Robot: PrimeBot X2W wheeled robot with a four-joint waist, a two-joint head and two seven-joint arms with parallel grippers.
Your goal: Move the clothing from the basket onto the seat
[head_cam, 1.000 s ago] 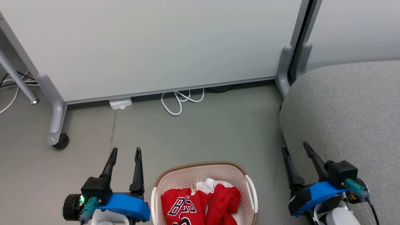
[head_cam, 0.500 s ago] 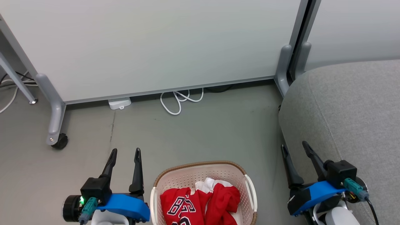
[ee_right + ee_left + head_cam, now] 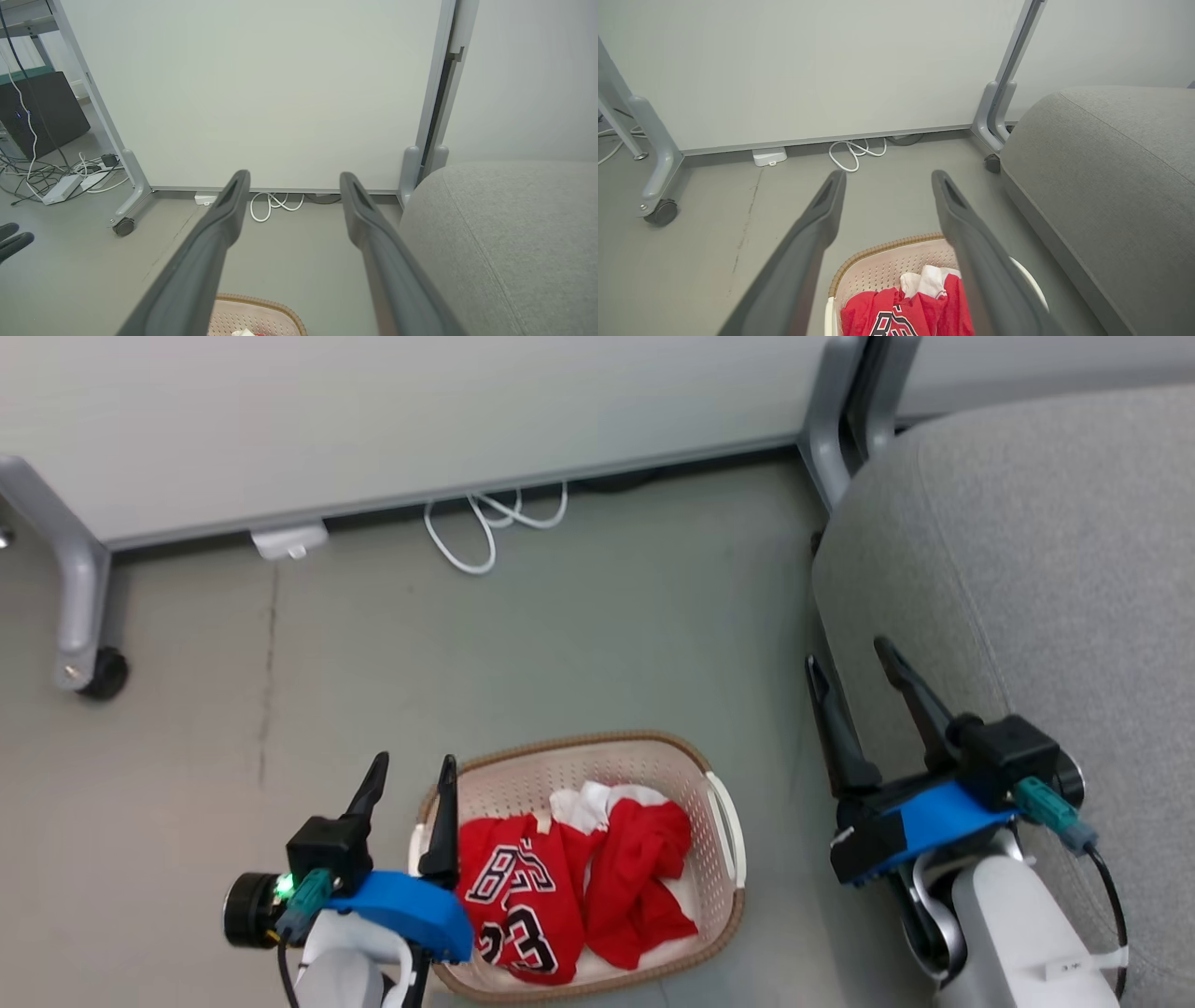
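Basket [image 3: 597,743] — on the floor [image 3: 607,635], just left of the seat [image 3: 1027,541], with all the clothing [image 3: 569,887] heaped inside.
Left gripper [image 3: 415,761] — fingers spread, nothing held. A second ago it stood apart from the basket's left rim; now it overlaps it, possibly touching.
Right gripper [image 3: 845,651] — spread, empty, at the seat's edge.
Head view has tipped downward since.

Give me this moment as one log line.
left gripper: open, by basket left rim | right gripper: open, beside seat edge | clothing: in basket | grasp: none yet
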